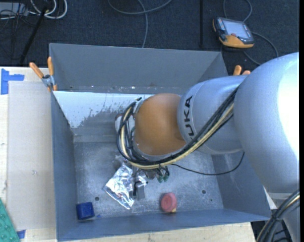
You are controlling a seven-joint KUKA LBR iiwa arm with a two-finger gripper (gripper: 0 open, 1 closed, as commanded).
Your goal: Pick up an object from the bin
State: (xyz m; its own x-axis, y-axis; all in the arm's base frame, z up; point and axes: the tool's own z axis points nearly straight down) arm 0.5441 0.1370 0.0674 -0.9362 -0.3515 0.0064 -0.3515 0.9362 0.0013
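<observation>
Crumpled silver foil (120, 186) lying on the bin (91, 158) floor towards the near wall, long axis roughly far-to-near, gripper (139, 186) at the foil's right edge, open or closed impossible to tell, blue block (84, 210) left of the foil, red round piece (168, 201) to its right.

A crumpled piece of silver foil (119, 185) lay on the floor of the grey metal bin (91, 155), left of centre and towards the wall nearest the camera. It was a creased, roughly diamond-shaped sheet, and its right edge was just under the hand (139, 186). A small round red object (168, 201) sat to the right of the foil, apart from it. A small blue block (84, 210) rested in the near left corner, apart from both.
</observation>
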